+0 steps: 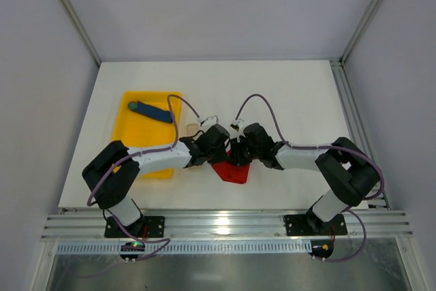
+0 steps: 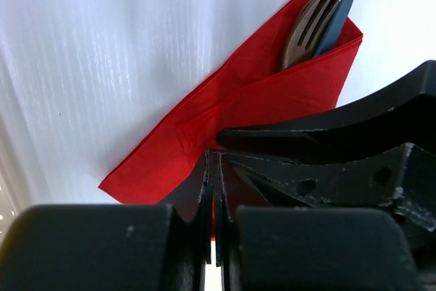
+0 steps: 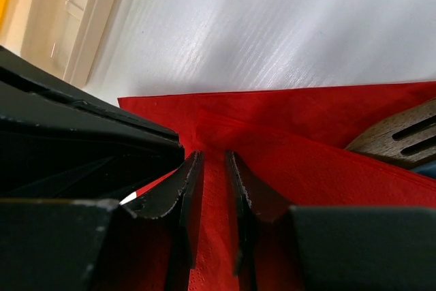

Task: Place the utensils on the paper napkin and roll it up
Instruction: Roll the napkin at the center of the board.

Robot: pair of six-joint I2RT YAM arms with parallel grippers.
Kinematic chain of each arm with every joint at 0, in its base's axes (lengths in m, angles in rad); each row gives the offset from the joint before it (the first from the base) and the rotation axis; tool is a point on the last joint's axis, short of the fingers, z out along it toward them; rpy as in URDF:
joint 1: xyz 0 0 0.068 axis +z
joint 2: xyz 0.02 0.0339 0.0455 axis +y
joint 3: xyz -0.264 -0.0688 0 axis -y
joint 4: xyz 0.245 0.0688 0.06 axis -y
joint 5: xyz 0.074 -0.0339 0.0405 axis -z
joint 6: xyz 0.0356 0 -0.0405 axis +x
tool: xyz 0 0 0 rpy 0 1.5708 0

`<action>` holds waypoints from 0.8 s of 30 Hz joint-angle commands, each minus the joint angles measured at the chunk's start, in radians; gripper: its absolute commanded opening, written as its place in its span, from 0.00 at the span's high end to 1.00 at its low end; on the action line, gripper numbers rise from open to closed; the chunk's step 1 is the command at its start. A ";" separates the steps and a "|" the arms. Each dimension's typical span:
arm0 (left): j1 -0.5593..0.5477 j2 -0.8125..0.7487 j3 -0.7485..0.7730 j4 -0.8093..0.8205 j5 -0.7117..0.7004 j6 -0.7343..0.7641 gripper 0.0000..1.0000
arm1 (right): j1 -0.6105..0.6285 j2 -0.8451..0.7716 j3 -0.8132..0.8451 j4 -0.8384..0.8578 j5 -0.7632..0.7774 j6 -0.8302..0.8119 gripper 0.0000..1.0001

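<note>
Where the two arms meet over the near middle of the table (image 1: 286, 93), the top view shows the left gripper (image 1: 226, 155) and right gripper (image 1: 242, 157) nose to nose above the paper napkin (image 1: 231, 174). Only a red corner of it shows, close to the table's near edge. A yellow tray (image 1: 136, 134) holding a blue stick (image 1: 151, 111) sits just left, partly under the left arm. Bare table lies wide open beyond and to the right.

The left wrist view shows what the overhead hides. The napkin is folded into a long pocket, with a wooden fork (image 2: 308, 28) and a dark knife (image 2: 340, 8) poking side by side out of its far end. This gripper's fingers (image 2: 203, 199) are clamped to a thin slit on the napkin's near edge, with white table open to the left.

The right wrist view shows the fork only at its right edge. Its own fingers (image 3: 187, 192) stand a narrow slot apart with red paper in the slot. Whether they pinch it I cannot tell.
</note>
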 commanded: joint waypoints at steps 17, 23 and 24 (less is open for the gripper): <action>0.007 0.072 -0.035 0.068 -0.026 -0.022 1.00 | 0.001 -0.044 -0.029 0.024 0.007 0.032 0.73; 0.007 0.087 -0.038 0.034 -0.043 -0.036 1.00 | 0.001 -0.089 -0.014 0.001 0.002 0.049 0.72; 0.008 0.092 -0.040 0.028 -0.045 -0.036 1.00 | 0.001 -0.095 -0.009 -0.006 0.004 0.052 0.72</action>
